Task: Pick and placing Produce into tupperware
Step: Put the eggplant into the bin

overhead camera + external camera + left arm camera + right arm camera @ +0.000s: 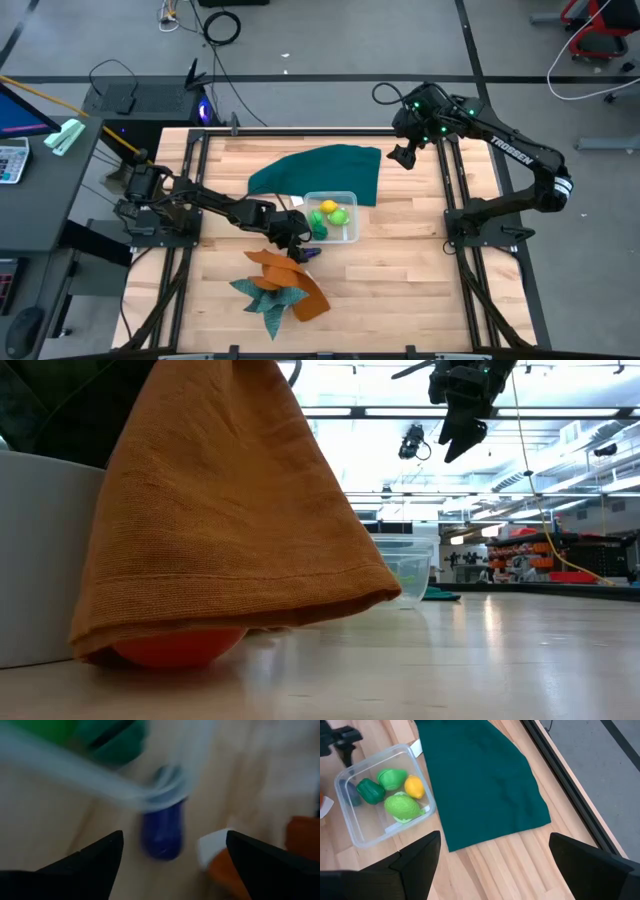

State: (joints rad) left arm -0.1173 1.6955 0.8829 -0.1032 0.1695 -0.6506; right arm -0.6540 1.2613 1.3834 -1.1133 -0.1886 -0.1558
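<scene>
With both grippers' jaws wide and empty, tupperware point(357, 837) holding yellow, light green and green produce point(400, 806).

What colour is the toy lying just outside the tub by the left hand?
Purple toy, lying outside the tub; the left wrist view shows it best.

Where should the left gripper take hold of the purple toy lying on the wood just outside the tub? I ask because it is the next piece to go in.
Grip the purple toy across its narrow middle. It lies lengthwise on the table, one end against the tupperware wall, so come straight down with the left gripper, whose open fingers already flank it, staying clear of the tub's rim.
</scene>
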